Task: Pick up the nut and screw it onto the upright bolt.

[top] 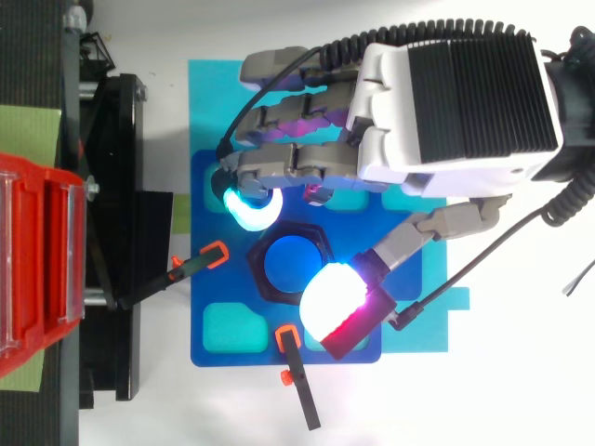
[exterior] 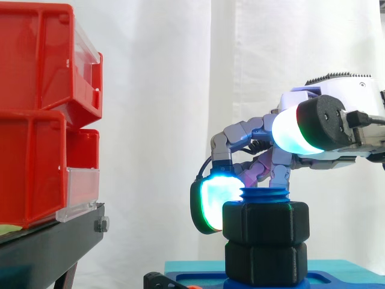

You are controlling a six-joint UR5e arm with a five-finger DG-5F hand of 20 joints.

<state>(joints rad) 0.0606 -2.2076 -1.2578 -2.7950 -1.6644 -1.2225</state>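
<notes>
We find the black hexagonal plastic nut [exterior: 266, 221] threaded on the upright blue plastic bolt [exterior: 264, 195], sitting between the curled fingers of the hand [top: 456, 102]. A cyan pad [exterior: 212, 205] presses one flank and the white thumb pad [top: 327, 295] hangs over the opposite corner. The nut is not lifted. Blue thread shows above the nut, which meets a second black hexagonal block [exterior: 266, 262] beneath the fingertips, so we judge little turning is left before release.
</notes>
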